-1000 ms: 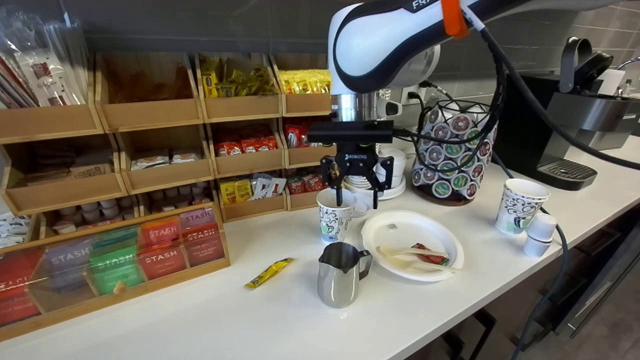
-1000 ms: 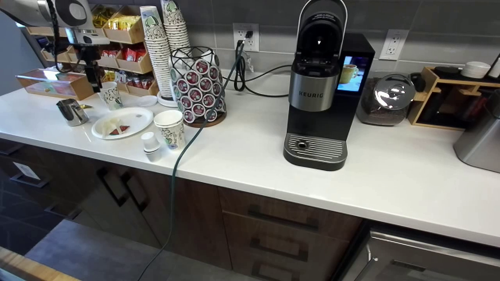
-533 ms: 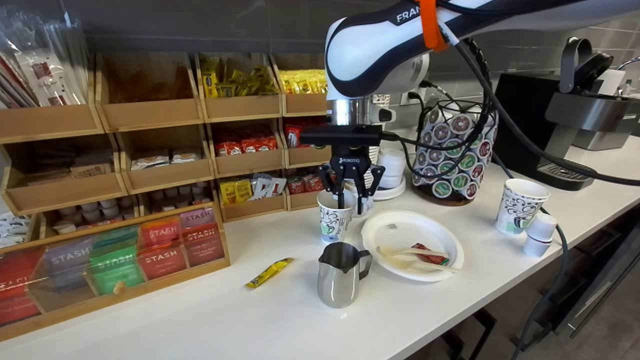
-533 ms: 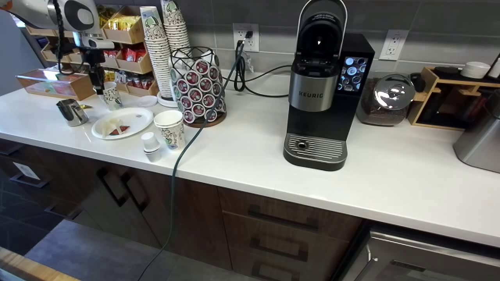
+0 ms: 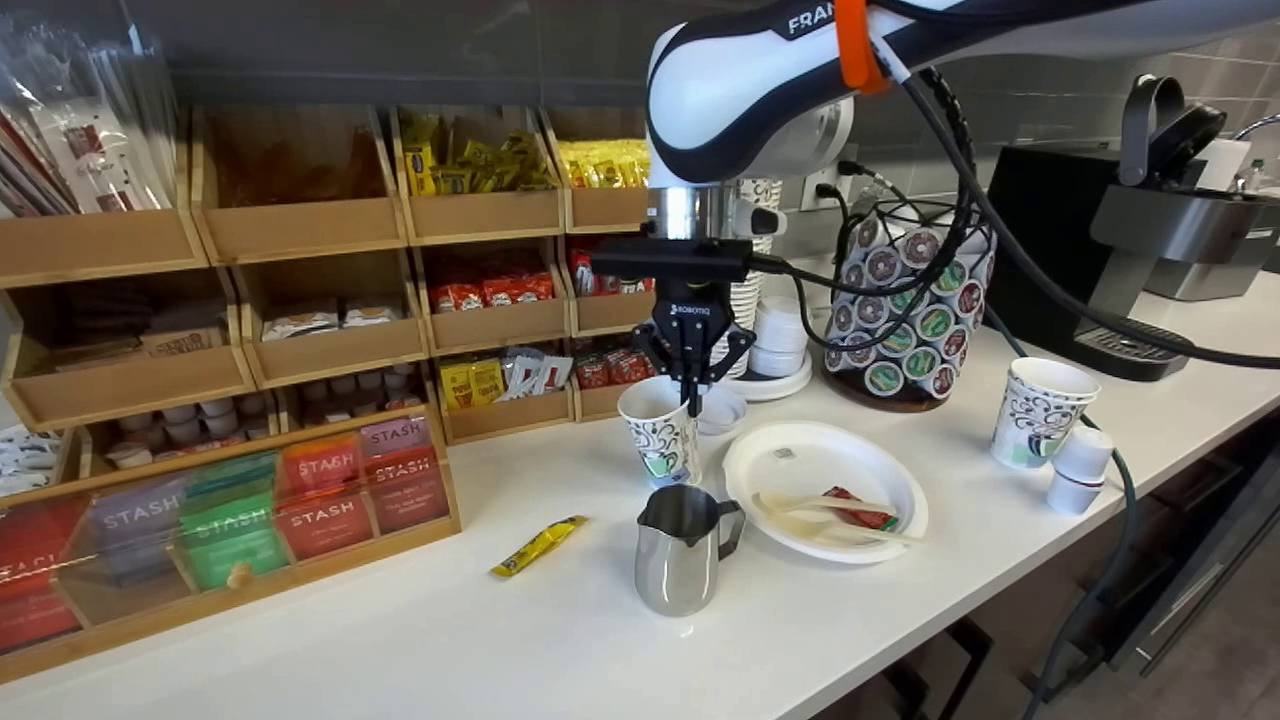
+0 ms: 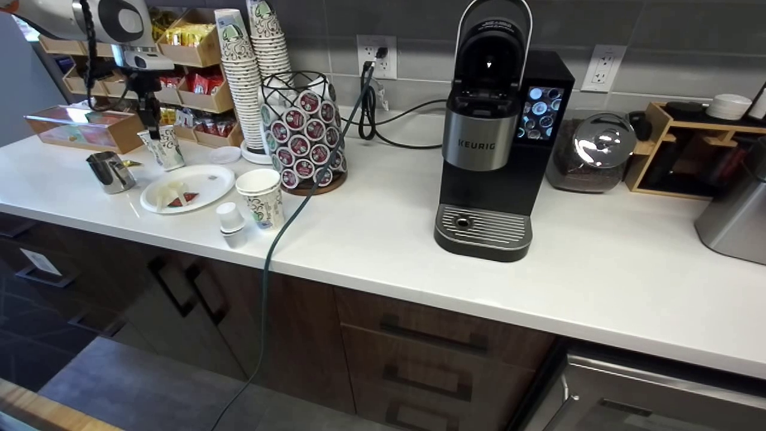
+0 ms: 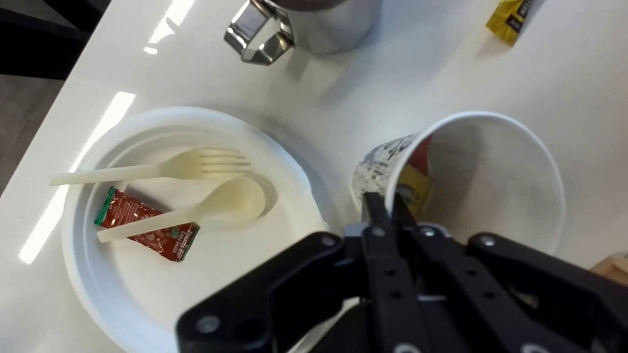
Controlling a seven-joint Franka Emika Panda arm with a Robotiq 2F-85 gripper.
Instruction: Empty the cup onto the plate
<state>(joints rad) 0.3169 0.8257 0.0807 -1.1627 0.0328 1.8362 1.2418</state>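
The cup (image 5: 655, 440), white with a dark printed pattern, stands tilted on the counter beside the plate (image 5: 800, 450). Its wall is pinched at the rim by my gripper (image 7: 387, 203), one finger inside and one outside. A red and yellow packet (image 7: 414, 189) lies inside the cup in the wrist view. On the white plate, a fork (image 7: 186, 165), a spoon (image 7: 230, 203) and a red packet (image 7: 132, 211) rest towards one side. In an exterior view the gripper (image 6: 154, 130) hides part of the cup (image 6: 166, 152).
A steel pitcher (image 5: 675, 565) stands close to the cup and plate, with a yellow packet (image 5: 538, 545) nearby. Past the plate are nested patterned cups (image 5: 1035, 420) and small white cups (image 5: 1080, 470). A pod rack (image 5: 900, 300) and wooden bins (image 5: 330, 330) stand behind.
The fingers have come together on the cup's wall. The cup, upright before, now leans over, its rim shifted away from the plate. The arm has moved slightly the same way.
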